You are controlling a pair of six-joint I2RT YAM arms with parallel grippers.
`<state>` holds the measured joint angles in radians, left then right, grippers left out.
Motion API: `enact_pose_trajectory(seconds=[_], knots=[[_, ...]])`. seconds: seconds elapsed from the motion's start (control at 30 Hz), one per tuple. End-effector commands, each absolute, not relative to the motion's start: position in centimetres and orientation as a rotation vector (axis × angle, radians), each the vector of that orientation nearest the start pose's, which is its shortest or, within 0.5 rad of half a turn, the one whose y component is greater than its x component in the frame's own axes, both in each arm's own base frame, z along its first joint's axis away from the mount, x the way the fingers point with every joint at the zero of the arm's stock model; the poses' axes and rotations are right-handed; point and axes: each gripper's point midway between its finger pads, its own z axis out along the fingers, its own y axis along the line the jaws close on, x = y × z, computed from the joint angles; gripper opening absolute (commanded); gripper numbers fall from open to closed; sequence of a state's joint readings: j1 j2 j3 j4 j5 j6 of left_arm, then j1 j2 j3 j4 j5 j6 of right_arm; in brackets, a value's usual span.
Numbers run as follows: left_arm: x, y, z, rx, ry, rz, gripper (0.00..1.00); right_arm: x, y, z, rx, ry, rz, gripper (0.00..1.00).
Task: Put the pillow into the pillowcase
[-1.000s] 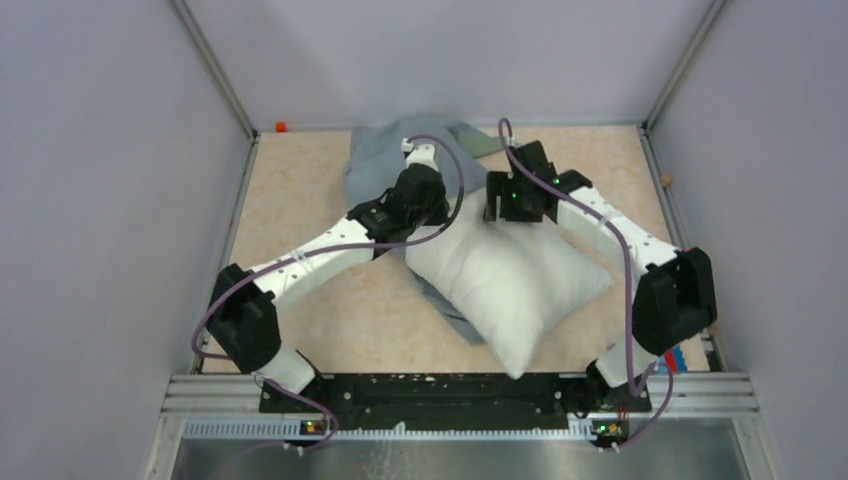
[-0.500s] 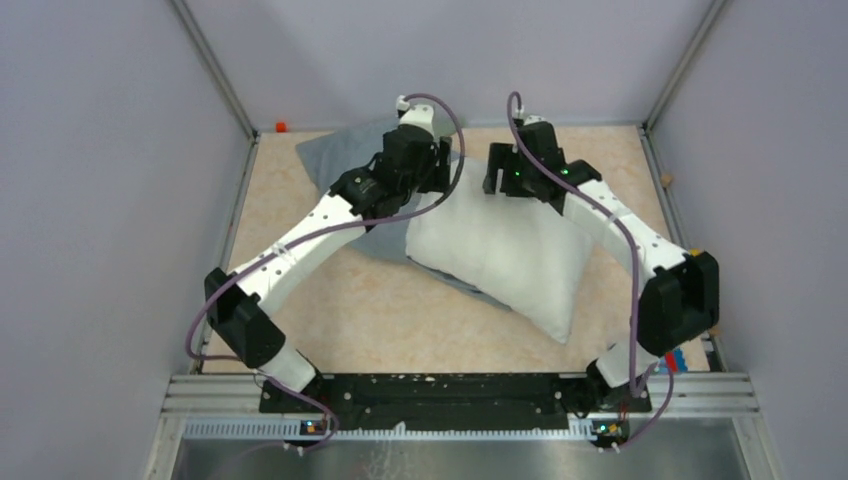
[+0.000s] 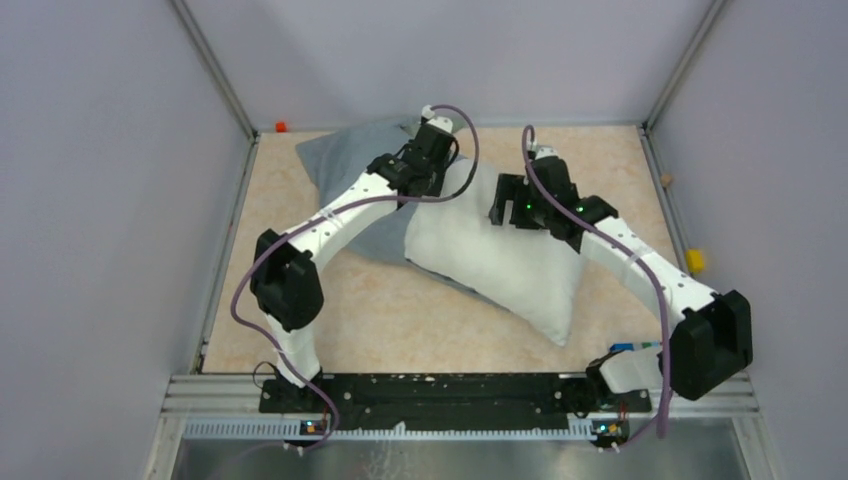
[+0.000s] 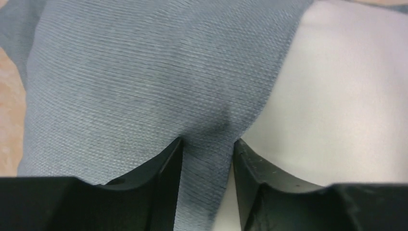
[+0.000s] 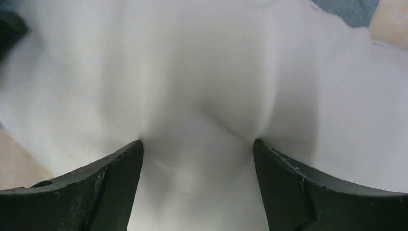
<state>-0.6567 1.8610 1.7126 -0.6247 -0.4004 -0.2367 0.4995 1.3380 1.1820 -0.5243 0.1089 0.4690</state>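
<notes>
The white pillow (image 3: 500,255) lies tilted in the middle of the table, with part of the grey-blue pillowcase (image 3: 345,155) under its left side and the rest spread toward the back left. My left gripper (image 3: 440,178) is at the pillow's back left corner. In the left wrist view it (image 4: 207,147) is closing on the pillowcase's edge (image 4: 144,82), with the pillow (image 4: 337,96) right beside it. My right gripper (image 3: 507,208) is on the pillow's back part. In the right wrist view its jaws (image 5: 197,144) stand wide apart, the tips pressed into the pillow (image 5: 202,72).
The table is boxed in by grey walls on three sides. A small orange object (image 3: 281,127) sits in the back left corner. A yellow object (image 3: 695,261) and a small brown piece (image 3: 665,179) lie by the right wall.
The pillow shifted toward the back and the pillowcase spread out to the back left. My left gripper moved toward the back along the pillowcase edge. My right gripper rose a little, staying at the pillow.
</notes>
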Motion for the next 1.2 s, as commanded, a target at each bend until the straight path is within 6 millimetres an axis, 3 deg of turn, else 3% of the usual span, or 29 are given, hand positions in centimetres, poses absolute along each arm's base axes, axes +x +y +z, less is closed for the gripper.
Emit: enact_pose_trajectory(seconds=[0.0,0.13,0.2,0.3,0.37,0.43,0.53,0.6,0.67,0.73,0.83,0.97,1.03,1.07,1.17], knots=[[42.9,-23.0,24.3,0.246,2.143,0.095,0.44,33.2,17.5,14.9,0.071,2.364,0.320,0.84],[43.4,-22.1,24.3,0.255,2.155,0.109,0.22,33.4,17.3,11.8,0.088,2.421,0.302,0.72],[43.4,-21.9,23.9,0.278,2.165,0.113,0.10,33.5,17.4,11.4,0.091,2.423,0.308,0.66],[43.1,-22.7,23.8,0.325,2.168,0.063,0.00,33.6,17.6,11.5,0.089,2.419,0.317,0.56],[42.6,-24.1,24.8,0.358,2.159,-0.023,0.00,33.8,18.0,11.7,0.079,2.414,0.337,0.36],[41.2,-27.1,27.1,0.431,2.123,-0.202,0.00,34.6,19.0,12.7,0.059,2.400,0.378,0.02],[37.6,-33.7,33.0,0.557,2.019,-0.431,0.00,36.2,21.5,15.6,0.008,2.368,0.442,0.00],[34.6,-37.7,37.1,0.621,1.938,-0.556,0.00,37.2,24.0,19.1,-0.028,2.314,0.551,0.00],[31.8,-40.7,39.4,0.637,1.911,-0.762,0.00,37.9,26.3,22.6,-0.022,2.245,0.707,0.00],[30.4,-42.1,40.0,0.603,1.912,-0.924,0.00,38.4,27.7,25.2,-0.009,2.188,0.797,0.00],[32.2,-40.1,38.8,0.458,1.942,-0.868,0.00,39.0,27.8,26.6,0.055,2.147,0.833,0.00],[35.6,-34.6,34.4,0.259,2.027,-0.861,0.00,39.0,27.1,25.3,0.135,2.135,0.839,0.00],[35.6,-32.8,31.8,0.253,2.059,-0.814,0.00,38.6,26.8,24.1,0.142,2.143,0.834,0.00],[35.2,-32.3,31.6,0.263,2.051,-0.802,0.00,38.4,26.8,23.6,0.142,2.148,0.827,0.00],[34.4,-29.9,30.6,0.243,2.058,-0.698,0.16,37.7,26.6,22.1,0.113,2.176,0.774,0.00]])
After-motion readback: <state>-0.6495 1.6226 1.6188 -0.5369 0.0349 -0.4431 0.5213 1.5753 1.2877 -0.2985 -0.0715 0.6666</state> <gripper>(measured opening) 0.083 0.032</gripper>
